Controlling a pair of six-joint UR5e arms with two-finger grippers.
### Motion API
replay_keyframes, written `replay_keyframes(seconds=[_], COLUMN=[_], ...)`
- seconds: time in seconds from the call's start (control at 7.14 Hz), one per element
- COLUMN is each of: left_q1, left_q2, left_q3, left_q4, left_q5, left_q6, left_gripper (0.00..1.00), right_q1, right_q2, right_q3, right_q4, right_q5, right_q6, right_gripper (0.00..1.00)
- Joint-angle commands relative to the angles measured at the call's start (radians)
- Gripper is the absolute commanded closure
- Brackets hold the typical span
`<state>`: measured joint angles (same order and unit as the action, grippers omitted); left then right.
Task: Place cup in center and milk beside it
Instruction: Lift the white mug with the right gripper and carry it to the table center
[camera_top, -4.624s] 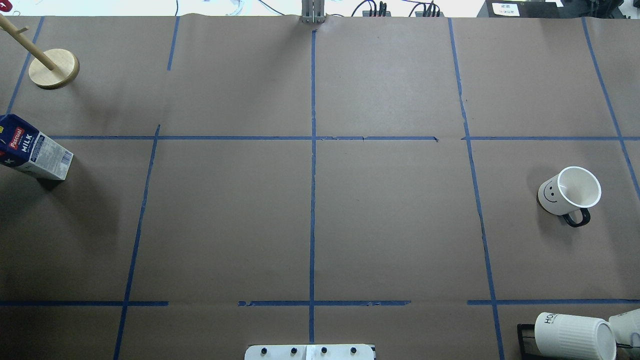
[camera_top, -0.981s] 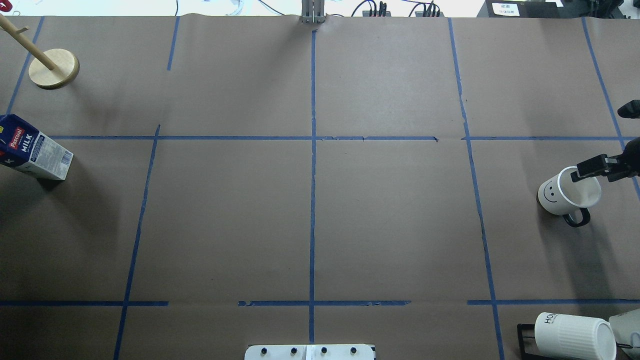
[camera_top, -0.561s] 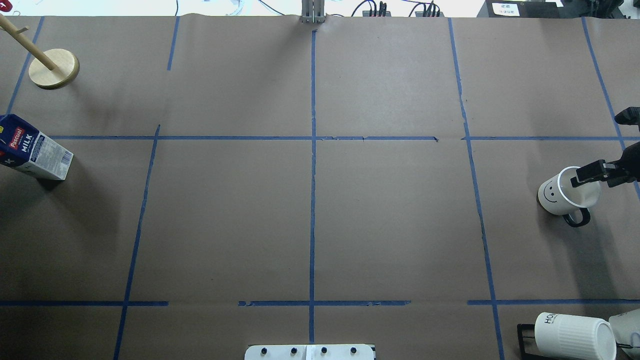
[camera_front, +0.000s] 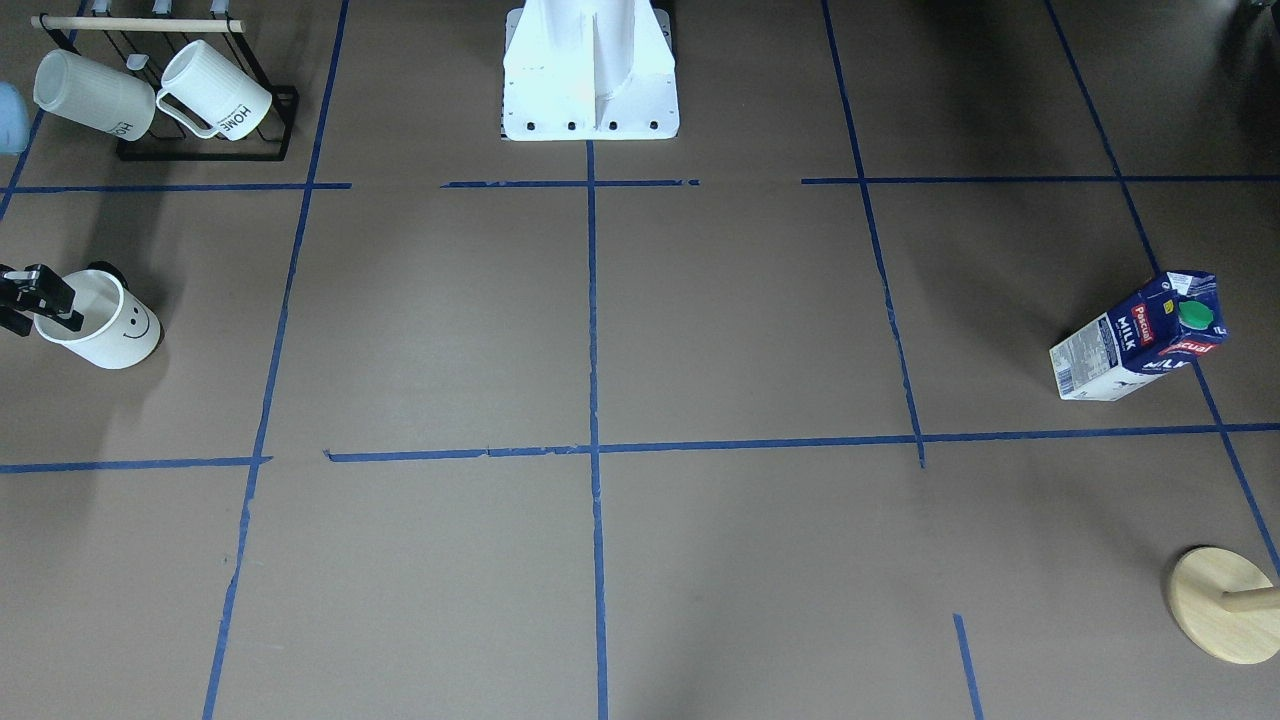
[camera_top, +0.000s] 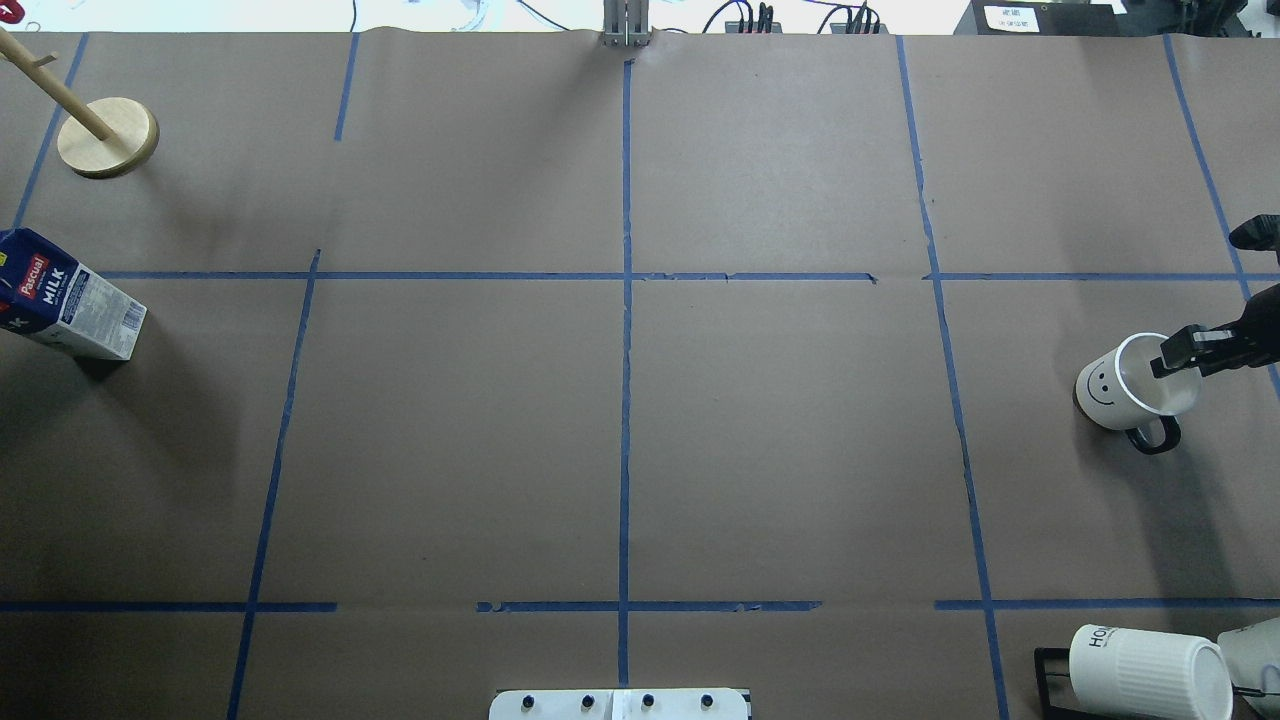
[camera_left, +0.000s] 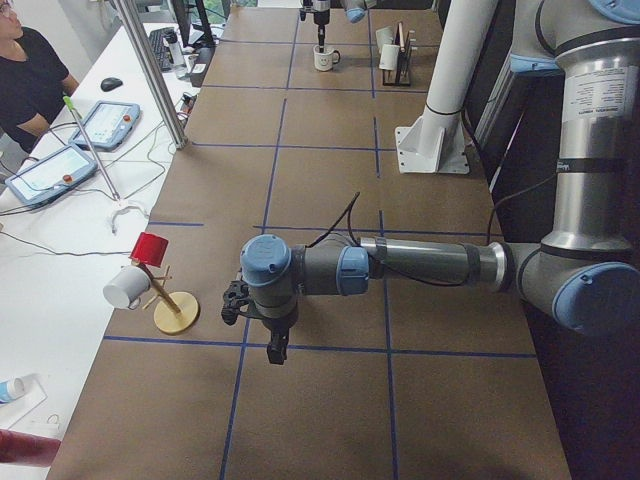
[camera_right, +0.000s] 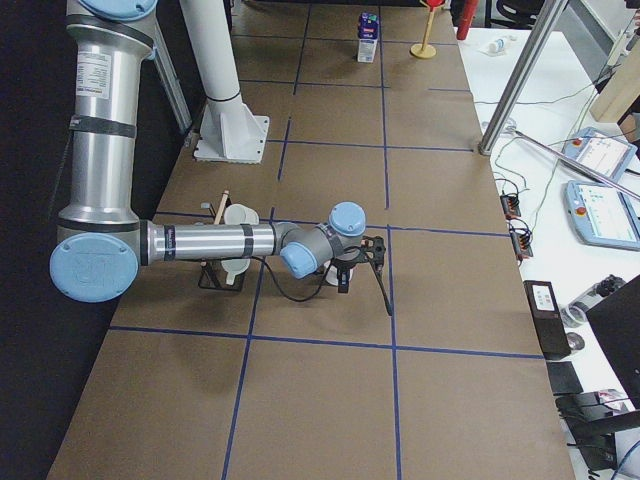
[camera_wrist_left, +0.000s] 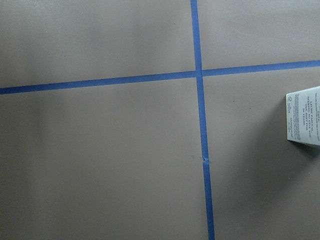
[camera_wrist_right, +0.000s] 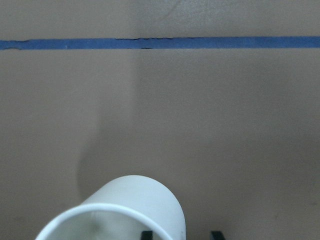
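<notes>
Brown paper table (camera_top: 450, 450) is carrying everything; the center (camera_top: 660, 330) is lying bare. Milk (camera_top: 75, 305) is standing upright at my far left, cup (camera_top: 1125, 390) at my far right, both well apart from the center. Step in hand: I am going for the cup. Right gripper (camera_wrist_right: 180, 235) is hanging parted, jaws straddling the cup's wall at the rim, not yet pinching. Next, I judge: clamping that wall, lifting, carrying inward. Left gripper (camera_left: 274, 352) is hovering near the milk; its spread I cannot tell.
</notes>
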<state>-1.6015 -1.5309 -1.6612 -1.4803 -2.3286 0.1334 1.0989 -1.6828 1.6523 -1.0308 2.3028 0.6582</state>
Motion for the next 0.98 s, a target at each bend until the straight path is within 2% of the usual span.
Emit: replay_keyframes(seconds=[0.0,0.28,0.42,0.56,0.7,0.84], left_q1=[0.000,0.000,0.000,0.000,0.000,0.000], left_q2=[0.000,0.000,0.000,0.000,0.000,0.000], left_q3=[-0.002,-0.015,-0.022,-0.023,-0.029,-0.037], left_q4=[0.000,0.005,0.005,0.005,0.003,0.006], left_q5=[0.000,0.000,-0.002,-0.002,-0.002,-0.002], left_q6=[-0.002,-0.033,-0.049,-0.049,-0.049,-0.049], left_gripper=[0.00,0.00,0.00,0.00,0.00,0.00], right_q1=[0.002,0.019,0.025,0.027,0.027,-0.008], right_q2=[-0.002,0.000,0.017,0.084,0.201,0.301], right_q3=[0.013,0.128,0.229,0.329,0.363,0.363], right_q4=[0.000,-0.067,-0.204,-0.389,-0.540,-0.587], right_q5=[0.007,0.042,0.058,0.058,0.058,0.058], right_q6=[0.001,0.001,0.003,0.006,0.061,0.168], right_gripper=[1.00,1.00,1.00,1.00,1.00,1.00])
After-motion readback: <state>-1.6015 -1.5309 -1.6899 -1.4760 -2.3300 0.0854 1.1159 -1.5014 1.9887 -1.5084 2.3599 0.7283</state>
